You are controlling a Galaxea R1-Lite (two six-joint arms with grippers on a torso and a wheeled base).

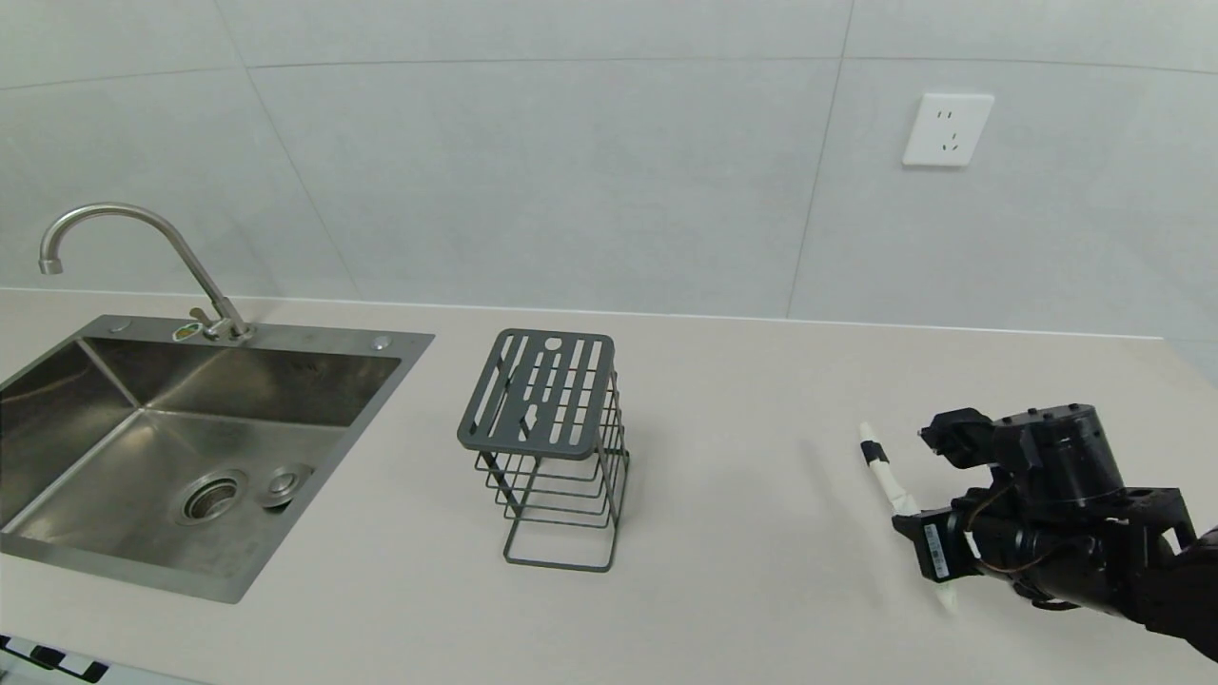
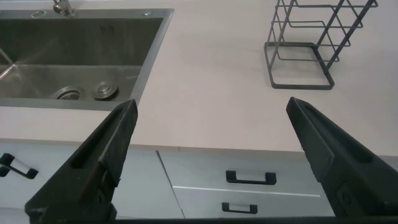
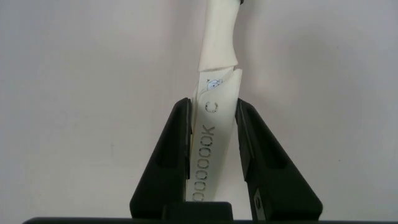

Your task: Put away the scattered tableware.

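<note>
A white knife (image 1: pixel 880 468) with a black band near the end of its handle lies low over the beige counter (image 1: pixel 761 400) at the right; whether it touches the surface I cannot tell. My right gripper (image 1: pixel 937 561) is shut on its blade. In the right wrist view the two black fingers (image 3: pixel 177 140) clamp the white knife (image 3: pixel 219 74) from both sides, around my right gripper (image 3: pixel 212 111), and the handle points away from the wrist. My left gripper (image 2: pixel 211 109) hangs open with nothing in it, over the counter's front edge.
A dark wire rack (image 1: pixel 547 438) with a slotted top stands mid-counter, the same rack (image 2: pixel 305 43) showing ahead of the left arm. A steel sink (image 1: pixel 314 335) with a faucet (image 1: pixel 143 228) is at the left. Drawers (image 2: pixel 249 180) sit below the edge. A wall outlet (image 1: pixel 947 128) is at the back right.
</note>
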